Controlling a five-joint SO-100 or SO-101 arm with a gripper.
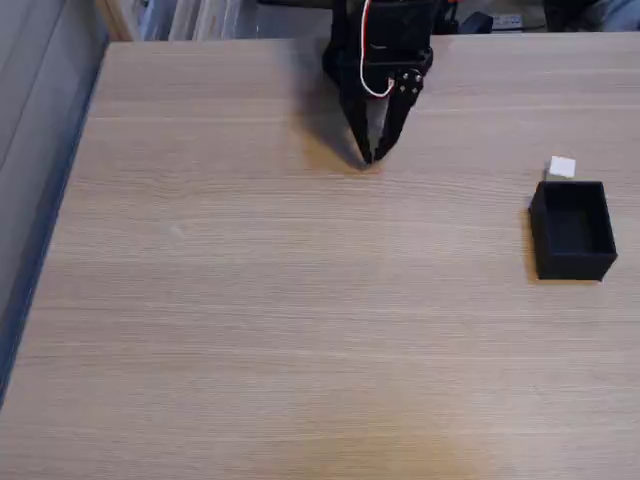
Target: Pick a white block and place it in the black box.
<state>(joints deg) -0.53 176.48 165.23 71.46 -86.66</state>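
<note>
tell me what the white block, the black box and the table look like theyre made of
White block: too small to be sure; plain matte white, possibly plastic or foam. Black box: thin, even, dull black walls with crisp edges suggest plastic, perhaps 3D printed. Table: light wood-grain streaks and a smooth low sheen suggest laminate or veneer rather than raw wood.

- The table point(300, 330) is seen by the fixed view from above, steeply downward and from its near side.
- Most of the tabletop is taken in from a middling height, with its left edge running slantwise down the picture.
- The far edge of the table is met near the top of the picture, where the arm point(385, 45) is cut off.
- The box point(573, 230) is placed at the right margin.
</note>
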